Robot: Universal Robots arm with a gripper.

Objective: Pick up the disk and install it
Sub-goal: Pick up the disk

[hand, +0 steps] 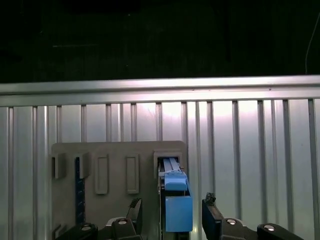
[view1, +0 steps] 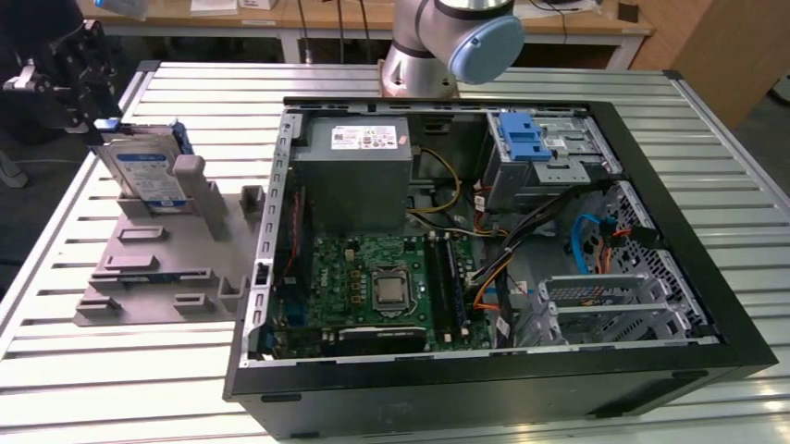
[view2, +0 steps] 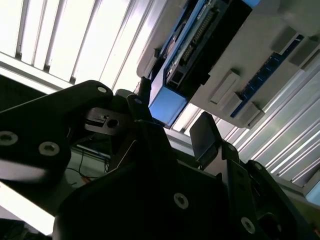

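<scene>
We see gripper (hand: 172, 205) fingers (hand: 136, 206) apart, straddling the disk's (hand: 177, 212) blue end, not touching. Disk stands upright in the grey slotted holder (hand: 117, 155) on the slatted table (hand: 250, 150). Open computer case (view1: 494, 231) sits beside it, toward the exterior view's right.

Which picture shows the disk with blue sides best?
The exterior view: the disk stands on edge in the grey holder, its label showing. The first wrist view shows its blue edge end-on between the open jaws; the second wrist view shows one blue end close up.
</scene>
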